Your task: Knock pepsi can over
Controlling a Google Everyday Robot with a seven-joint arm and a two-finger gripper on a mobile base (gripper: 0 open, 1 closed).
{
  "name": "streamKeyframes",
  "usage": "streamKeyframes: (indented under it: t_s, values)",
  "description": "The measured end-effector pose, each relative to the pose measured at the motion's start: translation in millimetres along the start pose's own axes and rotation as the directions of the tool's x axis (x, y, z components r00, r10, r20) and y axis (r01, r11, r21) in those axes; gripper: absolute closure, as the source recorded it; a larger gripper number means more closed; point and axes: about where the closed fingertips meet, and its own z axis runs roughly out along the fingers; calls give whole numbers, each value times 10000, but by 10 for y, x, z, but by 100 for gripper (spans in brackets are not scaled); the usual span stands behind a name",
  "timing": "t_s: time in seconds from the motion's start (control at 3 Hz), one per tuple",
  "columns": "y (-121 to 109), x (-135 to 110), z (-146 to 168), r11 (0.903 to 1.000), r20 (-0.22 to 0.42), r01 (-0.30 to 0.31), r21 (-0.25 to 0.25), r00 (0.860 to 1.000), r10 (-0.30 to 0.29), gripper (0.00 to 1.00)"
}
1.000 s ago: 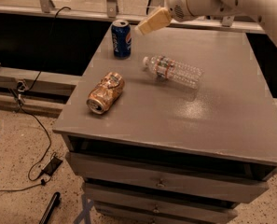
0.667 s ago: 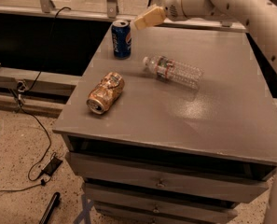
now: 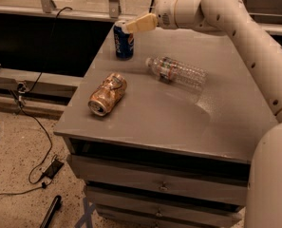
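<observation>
The blue pepsi can [image 3: 123,42] stands upright near the far left corner of the grey cabinet top [image 3: 178,113]. My gripper [image 3: 139,23] reaches in from the right, its cream fingers level with the can's silver top, and its tip touches or nearly touches the can's upper right rim. The white arm [image 3: 235,27] stretches across the far edge and down the right side.
A dented gold-orange can [image 3: 107,94] lies on its side at the left front. A clear plastic bottle [image 3: 177,71] lies in the middle. Cabinet drawers [image 3: 164,186] are below. Cables [image 3: 33,127] trail on the floor at left. A window ledge [image 3: 60,11] runs behind.
My gripper has moved left and slightly down, from right of the can to its top rim. The can still stands upright. The other objects have not moved.
</observation>
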Motion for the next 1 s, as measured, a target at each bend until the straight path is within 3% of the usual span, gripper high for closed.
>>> streamKeyframes:
  t_s: [0.33,1.0]
  values:
    - [105,75,167,9986,277,-19,-533,9996,34,0]
    - [206,171,413,9951,482,-56,-985,9988,104,0]
